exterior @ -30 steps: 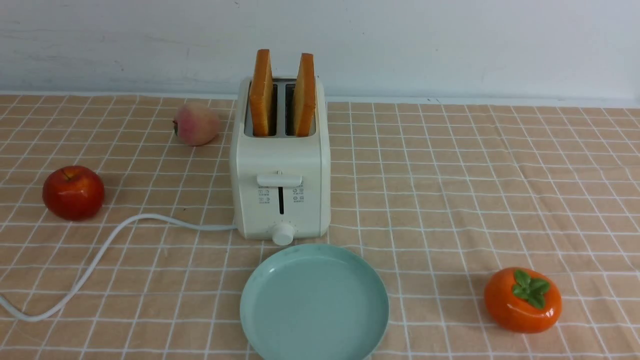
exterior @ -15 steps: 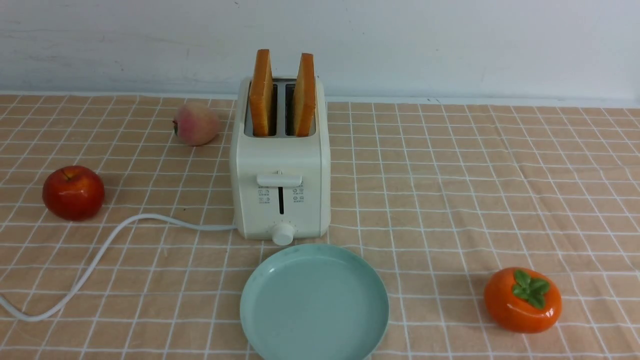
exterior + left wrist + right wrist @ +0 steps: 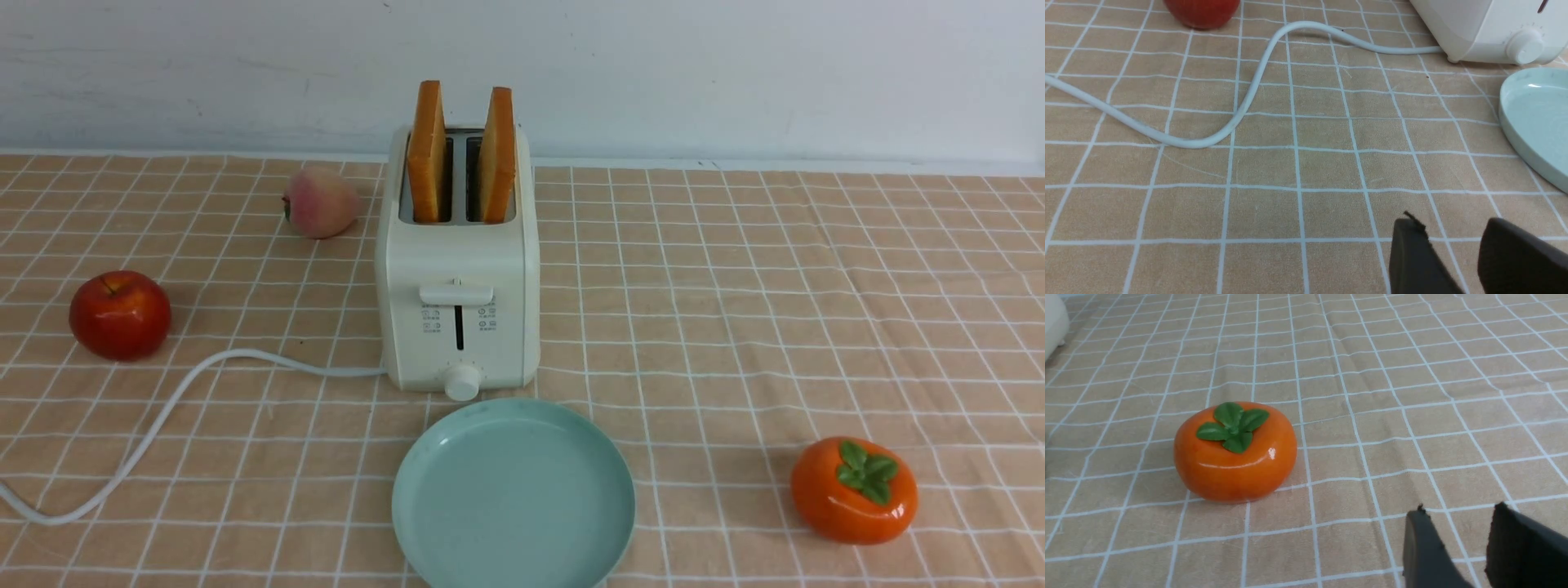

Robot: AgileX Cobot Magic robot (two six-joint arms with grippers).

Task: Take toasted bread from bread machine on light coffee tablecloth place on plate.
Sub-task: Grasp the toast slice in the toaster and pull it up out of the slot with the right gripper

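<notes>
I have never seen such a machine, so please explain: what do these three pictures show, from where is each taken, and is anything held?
This is a robot with two arms, each ending in a two-fingered gripper. The wide picture looks forward from between the arms; neither arm shows in it. The other two come from cameras on the wrists: the dark shapes are the left gripper and the right gripper, both open and holding nothing. On the checked tablecloth stands a toaster with two toast slices upright in its slots and an empty plate before it. An apple, peach and persimmon lie around.
</notes>
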